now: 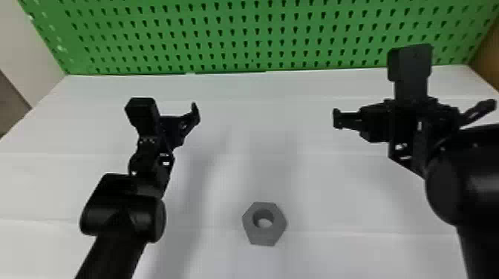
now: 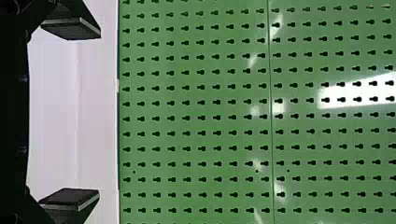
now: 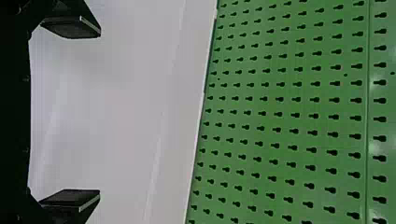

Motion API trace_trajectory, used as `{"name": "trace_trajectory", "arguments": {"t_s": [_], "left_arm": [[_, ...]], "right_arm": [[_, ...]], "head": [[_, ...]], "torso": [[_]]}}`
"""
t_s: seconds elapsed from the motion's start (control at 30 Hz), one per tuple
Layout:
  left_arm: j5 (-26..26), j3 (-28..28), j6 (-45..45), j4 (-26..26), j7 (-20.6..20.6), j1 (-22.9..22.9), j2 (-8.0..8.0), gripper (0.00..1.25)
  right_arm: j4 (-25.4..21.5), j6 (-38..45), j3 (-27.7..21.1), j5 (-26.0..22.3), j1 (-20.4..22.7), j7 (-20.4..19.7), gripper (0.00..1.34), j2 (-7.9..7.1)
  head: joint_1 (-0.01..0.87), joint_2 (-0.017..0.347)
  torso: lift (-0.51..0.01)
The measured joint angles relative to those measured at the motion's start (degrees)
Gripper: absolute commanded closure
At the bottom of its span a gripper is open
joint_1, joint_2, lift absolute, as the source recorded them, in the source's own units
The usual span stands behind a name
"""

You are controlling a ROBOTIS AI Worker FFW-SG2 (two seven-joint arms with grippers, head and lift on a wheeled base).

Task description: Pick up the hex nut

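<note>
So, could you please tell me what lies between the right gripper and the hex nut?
In the head view, only bare white table, crossed by a faint seam, lies between the right gripper and the hex nut.

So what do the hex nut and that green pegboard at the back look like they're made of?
The hex nut could be plastic or dull metal: it's an even, matte gray with no bright glint. The green pegboard looks like painted sheet metal with a glossy finish, given its sharp white reflections and regular keyhole slots, though glossy plastic isn't ruled out.
</note>
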Motion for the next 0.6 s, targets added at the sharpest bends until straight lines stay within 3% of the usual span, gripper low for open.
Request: {"name": "trace_trajectory", "arguments": {"t_s": [0.6], "left_arm": [[-0.16,0.31,0.0,0.0,0.0,-0.14,0.0,0.09]], "right_arm": [[-1.36,21.21,4.39,-3.37,-7.4,0.11,0.09,-0.58]], "head": [[0.785,0.149]], "torso": [[-0.086]]}}
